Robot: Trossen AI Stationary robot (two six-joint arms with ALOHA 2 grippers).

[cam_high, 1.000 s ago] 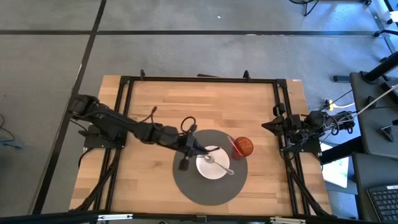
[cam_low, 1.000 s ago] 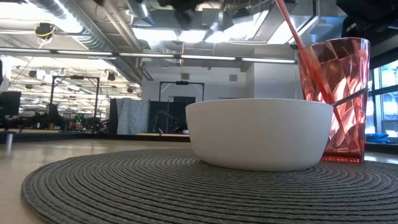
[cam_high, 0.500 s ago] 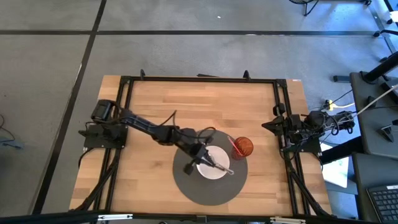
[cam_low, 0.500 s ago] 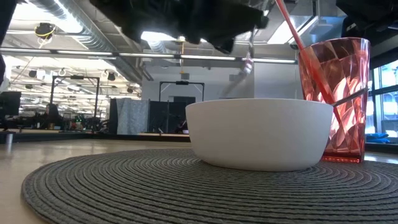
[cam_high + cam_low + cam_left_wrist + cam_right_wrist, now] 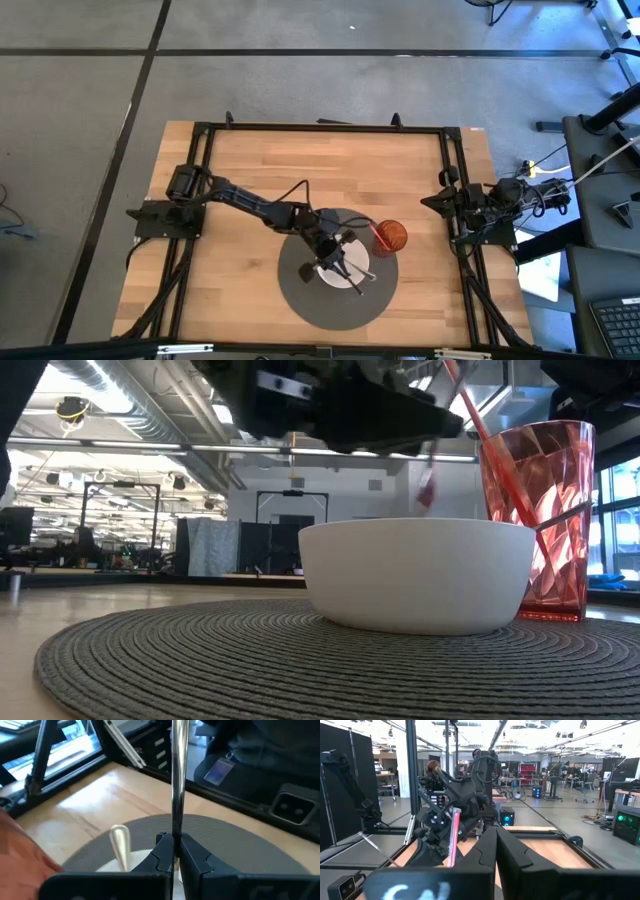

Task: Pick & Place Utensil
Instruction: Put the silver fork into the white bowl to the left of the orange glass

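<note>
now the left gripper (image 5: 341,262), clamped tight on a metal utensil, hangs over the white bowl (image 5: 417,572).

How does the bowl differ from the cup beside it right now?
The bowl is white, opaque and low; the cup is red, see-through and taller. The cup holds a red straw; the bowl has a metal utensil over it. Both stand on the grey mat.

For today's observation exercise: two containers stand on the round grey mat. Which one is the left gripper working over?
The white bowl; the left gripper, shut on a metal utensil, is above it. The red cup stands beside it, holding a straw.
</note>
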